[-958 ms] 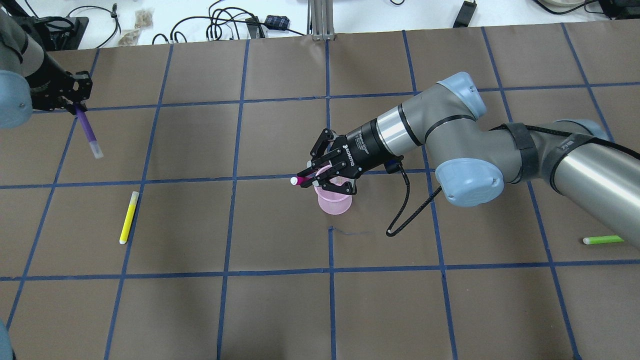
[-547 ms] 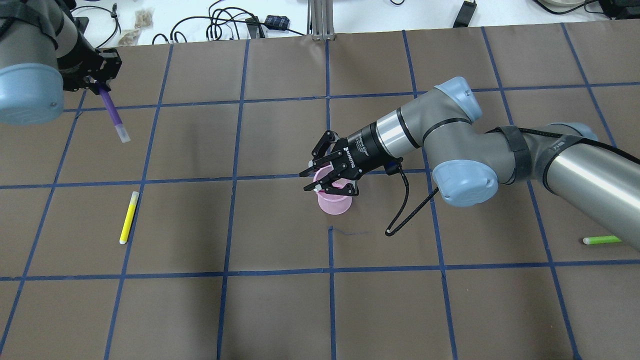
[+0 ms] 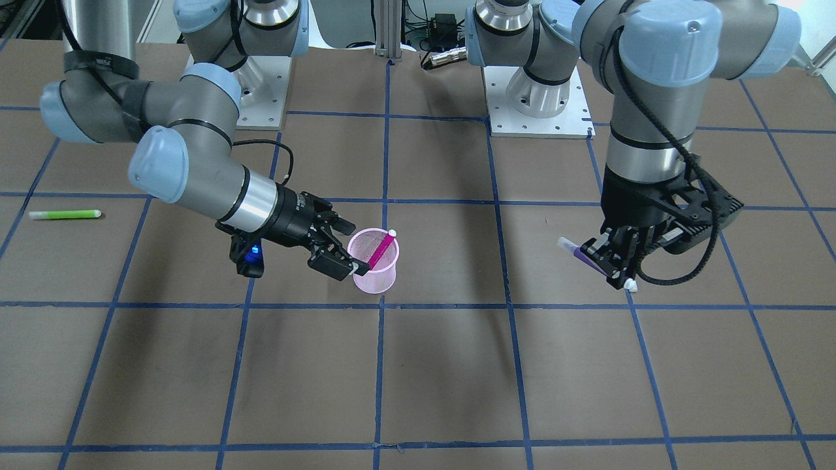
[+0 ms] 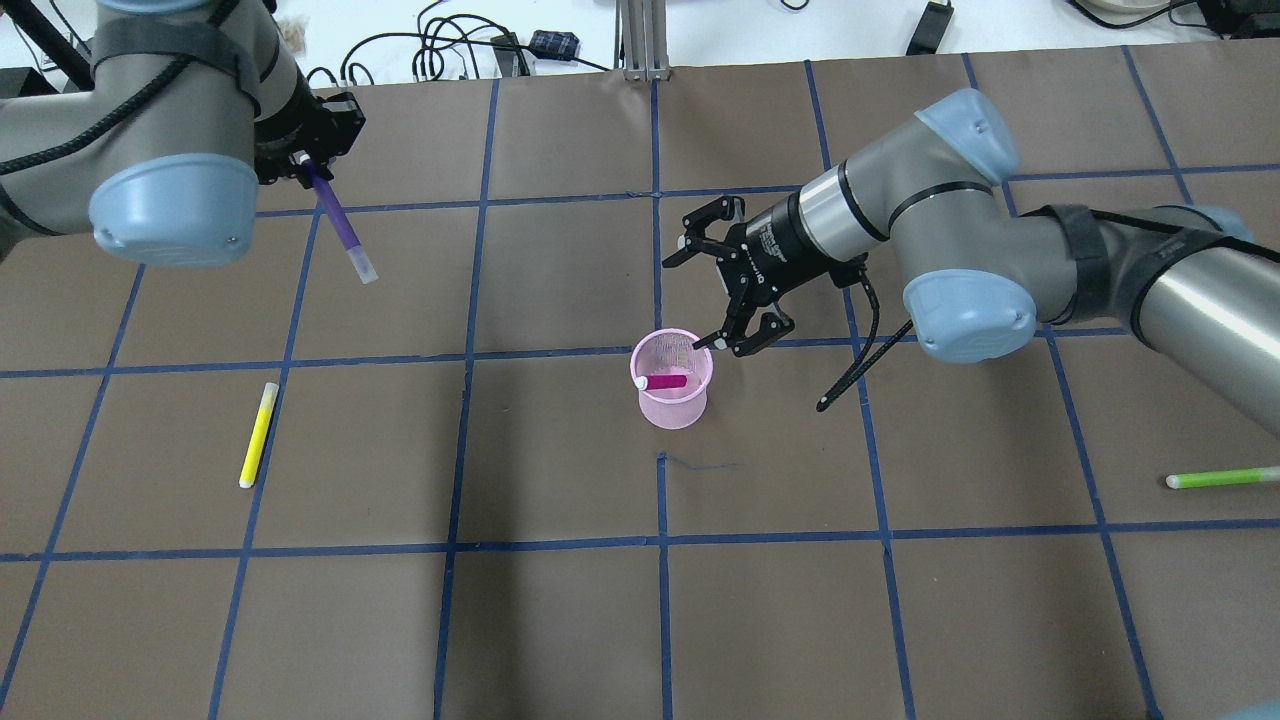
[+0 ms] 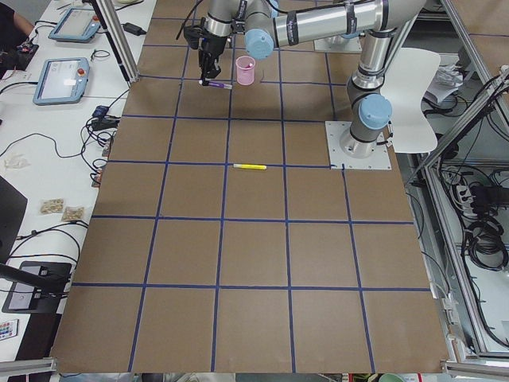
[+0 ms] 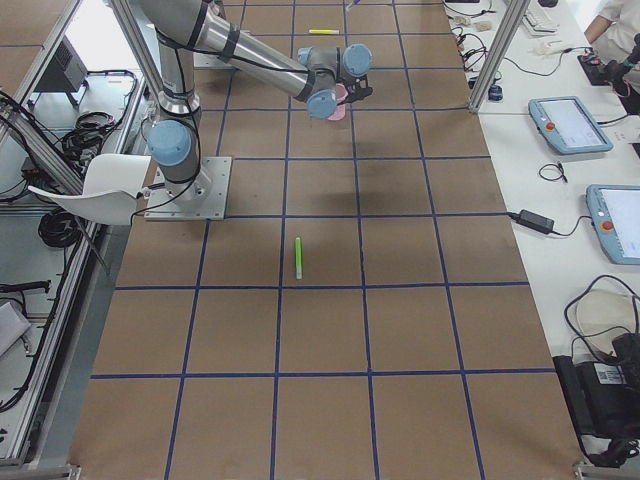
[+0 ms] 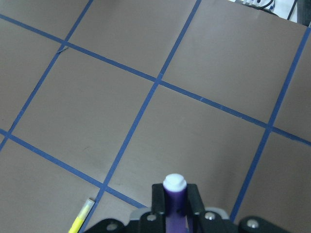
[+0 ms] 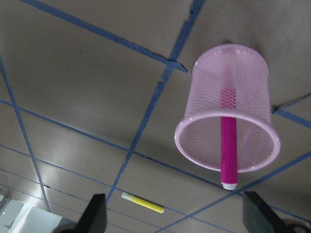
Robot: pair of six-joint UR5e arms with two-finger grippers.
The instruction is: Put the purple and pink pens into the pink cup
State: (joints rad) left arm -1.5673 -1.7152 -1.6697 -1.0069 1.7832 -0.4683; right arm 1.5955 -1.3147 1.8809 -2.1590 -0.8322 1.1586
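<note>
**pink pen in the cup, purple pen held aloft on the left**

from the overhead exterior view i see the pink pen (image 4: pixel 665 381) lying across the mouth of the pink cup (image 4: pixel 672 410), white cap toward the left arm's side. the right wrist camera adds what that view can't: through the mesh wall of the cup (image 8: pixel 209 77) the pen (image 8: pixel 227 145) runs from the bottom up to the rim, leaning, with its cap poking just over the edge.

the right gripper (image 4: pixel 700 298) has its fingers spread wide with nothing between them. it sits just beside the cup on the far side, and the pen is outside the gap. in the front-facing view one fingertip looks to be at the rim (i can't tell whether it touches).

the left gripper (image 4: pixel 305 165) is well apart from the cup, up over the far left of the table. its fingers are pinched on the purple pen (image 4: pixel 340 222), which hangs down tilted. the left wrist camera shows the pen's (image 7: pixel 174 187) white end sitting squarely between the two fingers (image 7: pixel 158 194). the front-facing view shows the pen (image 3: pixel 581 253) sticking out sideways from the gripper (image 3: pixel 614 261), above the table.

a yellow pen (image 4: pixel 257 434) and a green pen (image 4: pixel 1210 479) lie flat on the table.
</note>
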